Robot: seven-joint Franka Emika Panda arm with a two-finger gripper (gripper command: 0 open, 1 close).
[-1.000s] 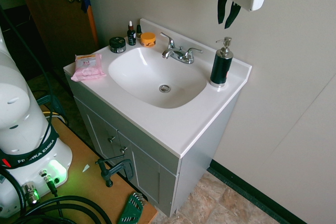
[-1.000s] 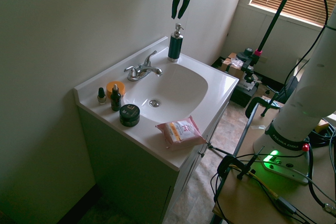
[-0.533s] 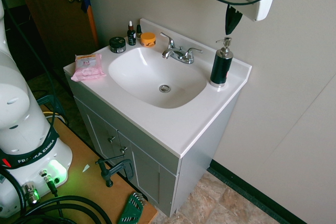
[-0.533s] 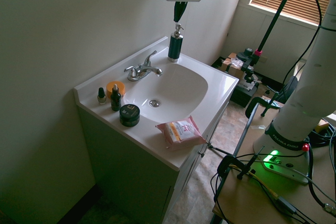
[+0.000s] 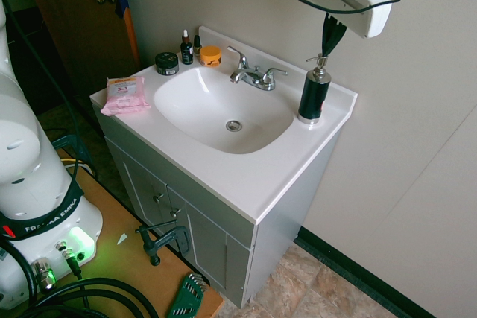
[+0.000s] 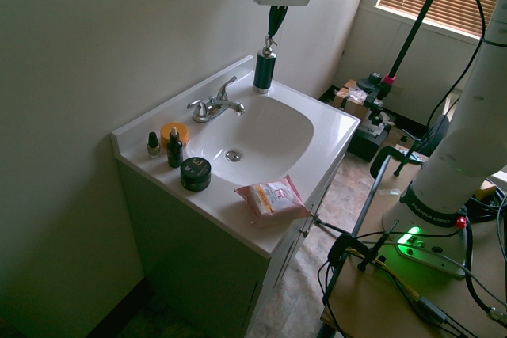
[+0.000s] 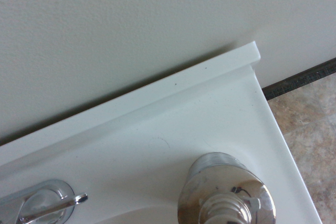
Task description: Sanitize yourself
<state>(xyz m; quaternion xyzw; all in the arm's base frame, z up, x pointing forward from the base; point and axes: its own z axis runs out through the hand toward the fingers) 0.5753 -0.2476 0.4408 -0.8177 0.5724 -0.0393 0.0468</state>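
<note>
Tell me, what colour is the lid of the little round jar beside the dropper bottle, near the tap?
Orange, clearest in the first exterior view.

From here the white jointed robot arm (image 6: 479,116) runs out of view at the top, the lettering on the pink plastic wipes packet (image 5: 125,95) is too small to read, and the wrist view cuts off the chrome faucet (image 7: 44,205).

Open air spans the white basin (image 5: 216,113) in the first exterior view; the chrome faucet (image 5: 257,77) stands at its twelve o'clock, the dark soap dispenser (image 5: 314,94) rises at two, jars crowd eleven.
</note>
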